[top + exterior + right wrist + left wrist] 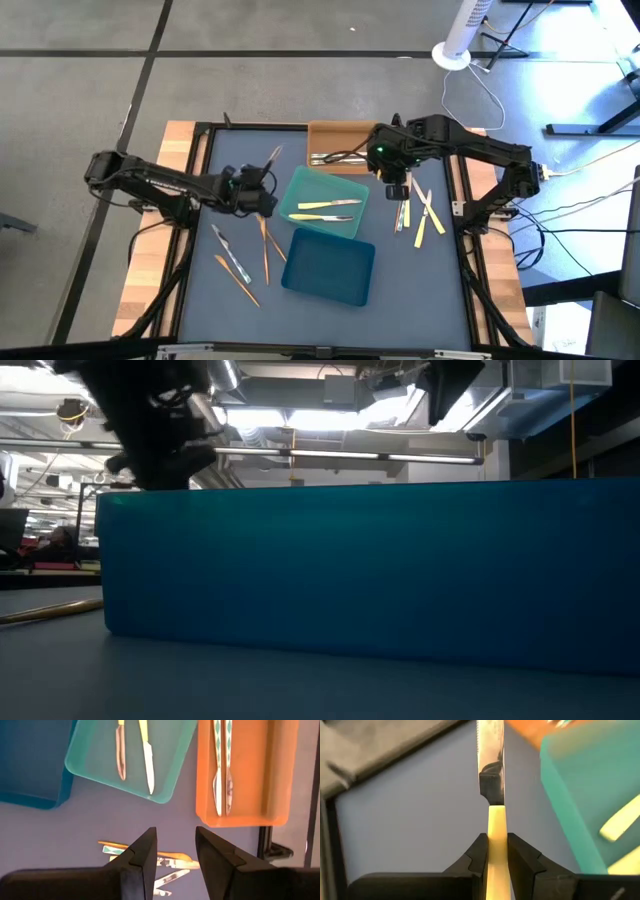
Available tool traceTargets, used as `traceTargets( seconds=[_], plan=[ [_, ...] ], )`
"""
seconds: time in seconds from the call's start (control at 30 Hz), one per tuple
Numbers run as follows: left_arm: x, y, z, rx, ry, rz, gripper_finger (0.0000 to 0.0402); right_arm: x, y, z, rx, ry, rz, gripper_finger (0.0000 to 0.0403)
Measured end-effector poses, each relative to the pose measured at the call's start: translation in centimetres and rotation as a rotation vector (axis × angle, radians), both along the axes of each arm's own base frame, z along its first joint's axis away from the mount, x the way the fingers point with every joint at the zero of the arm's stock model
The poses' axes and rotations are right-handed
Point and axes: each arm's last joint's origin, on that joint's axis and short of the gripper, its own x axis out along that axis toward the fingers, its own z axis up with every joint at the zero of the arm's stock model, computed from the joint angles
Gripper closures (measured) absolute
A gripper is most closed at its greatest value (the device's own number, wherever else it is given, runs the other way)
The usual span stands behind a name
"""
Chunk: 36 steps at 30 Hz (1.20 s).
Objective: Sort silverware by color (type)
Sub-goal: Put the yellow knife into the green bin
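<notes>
My left gripper (262, 190) is shut on a knife (272, 165) that has a pale yellow handle and a silver blade (490, 755). It is left of the teal-green tray (300, 182), where two utensils (134, 752) lie. The orange tray (285, 770) at the far edge holds two pattern-handled utensils (223, 765). My right gripper (175, 845) hangs open above loose silverware (420, 212) at the table's right. More silverware (240, 262) lies flat on the mat at the left. My left gripper pinches the knife's pale yellow handle (496, 827) between its two fingers (477, 852). The fingers come from the table's left and slant downward. The knife lies crosswise to them, its blade sticking out past the fingertips over the mat.
The dark blue tray (328, 265) stands near the table's front and fills the low view (360, 570). An orange-tan utensil (50, 610) lies beside it. A black frame (200, 135) borders the mat. Bare mat shows at the near right (420, 290).
</notes>
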Motion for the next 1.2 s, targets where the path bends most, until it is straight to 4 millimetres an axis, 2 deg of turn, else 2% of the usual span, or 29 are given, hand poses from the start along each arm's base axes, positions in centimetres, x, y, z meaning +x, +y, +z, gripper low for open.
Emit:
traceTargets(
  seconds=[0.2, 0.6, 0.9, 1.2],
  plan=[
    [1.7, 1.5, 2.8, 0.071, -0.002, -0.098, 0.0358, -1.5, 0.3, -0.2, 0.006, 0.012, -0.012, 0.0278],
    [4.7, 3.2, 5.7, 0.147, -0.200, -0.358, 0.0358, -7.8, 0.4, -4.2, -0.058, -0.121, -0.060, 0.0278],
    [5.2, 3.3, 6.1, 0.133, -0.229, -0.506, 0.0358, -11.9, -0.8, -7.2, -0.105, -0.211, -0.177, 0.0278],
    [5.9, 2.9, 5.4, 0.097, -0.188, -0.724, 0.0358, -13.7, -2.0, -9.2, -0.143, -0.234, -0.237, 0.0278]
  ],
)
